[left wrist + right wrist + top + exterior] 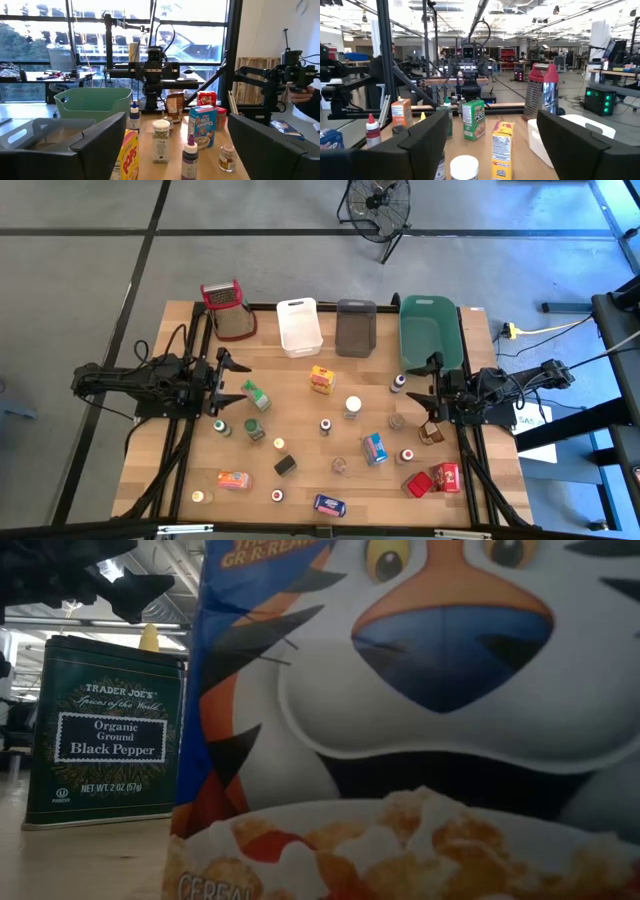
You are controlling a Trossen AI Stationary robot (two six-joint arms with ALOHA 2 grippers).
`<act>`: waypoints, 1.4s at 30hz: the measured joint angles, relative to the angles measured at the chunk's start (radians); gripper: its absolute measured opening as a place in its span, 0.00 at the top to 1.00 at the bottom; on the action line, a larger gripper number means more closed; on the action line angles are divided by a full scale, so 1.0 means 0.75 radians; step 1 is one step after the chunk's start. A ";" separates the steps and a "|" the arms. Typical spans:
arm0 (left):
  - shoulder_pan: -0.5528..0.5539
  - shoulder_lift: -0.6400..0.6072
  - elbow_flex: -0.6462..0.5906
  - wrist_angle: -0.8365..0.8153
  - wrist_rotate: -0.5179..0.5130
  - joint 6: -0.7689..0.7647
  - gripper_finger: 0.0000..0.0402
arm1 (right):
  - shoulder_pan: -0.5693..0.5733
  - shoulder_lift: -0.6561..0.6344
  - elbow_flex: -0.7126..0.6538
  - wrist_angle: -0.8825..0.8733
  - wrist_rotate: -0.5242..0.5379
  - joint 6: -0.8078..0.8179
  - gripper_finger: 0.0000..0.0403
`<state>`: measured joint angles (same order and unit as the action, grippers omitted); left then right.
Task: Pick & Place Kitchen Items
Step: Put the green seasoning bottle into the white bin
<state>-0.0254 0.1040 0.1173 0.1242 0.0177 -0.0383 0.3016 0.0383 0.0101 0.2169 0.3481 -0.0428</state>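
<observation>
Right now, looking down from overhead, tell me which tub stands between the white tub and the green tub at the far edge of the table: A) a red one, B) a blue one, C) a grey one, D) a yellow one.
C: in the high view the grey tub stands in the row between the white tub and the green tub.

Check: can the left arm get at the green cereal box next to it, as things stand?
Probably yes. The left tool hangs open beside the green cereal box, with nothing standing between them. The right tool waits across the table, out of the way.
</observation>
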 joint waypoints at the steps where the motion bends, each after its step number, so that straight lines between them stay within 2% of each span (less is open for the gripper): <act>1: 0.000 0.000 0.000 0.000 0.000 0.000 0.14 | -0.001 0.000 0.000 0.000 0.000 -0.014 0.24; 7: -0.001 -0.001 0.000 -0.015 0.003 -0.014 0.13 | -0.001 0.000 0.000 -0.012 0.000 -0.023 0.24; 13: -0.001 -0.001 -0.001 -0.038 -0.018 -0.129 0.14 | -0.001 0.000 0.001 -0.026 0.000 0.022 0.24; 17: -0.001 0.007 0.000 -0.019 -0.008 -0.086 0.14 | 0.000 0.000 0.001 -0.024 -0.012 0.023 0.24; 22: -0.002 0.057 0.132 -0.108 -0.042 -0.091 0.14 | 0.000 0.000 0.001 -0.024 -0.011 0.022 0.24; 27: -0.002 0.235 0.361 -0.332 -0.065 -0.062 0.14 | 0.000 0.000 0.001 -0.023 -0.011 -0.002 0.24; 33: -0.002 0.547 0.660 -0.627 -0.063 -0.039 0.14 | -0.001 0.000 0.001 -0.038 -0.012 -0.055 0.24; 37: -0.032 0.733 0.764 -0.662 0.037 -0.012 0.14 | 0.000 0.000 0.001 -0.086 -0.011 -0.119 0.24; 42: -0.124 0.905 0.836 -0.654 0.038 -0.129 0.14 | 0.000 0.000 0.001 -0.107 -0.012 -0.138 0.24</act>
<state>-0.1187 0.7825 0.7445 -0.3662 0.0464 -0.1347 0.3014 0.0383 0.0105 0.1365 0.3393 -0.1467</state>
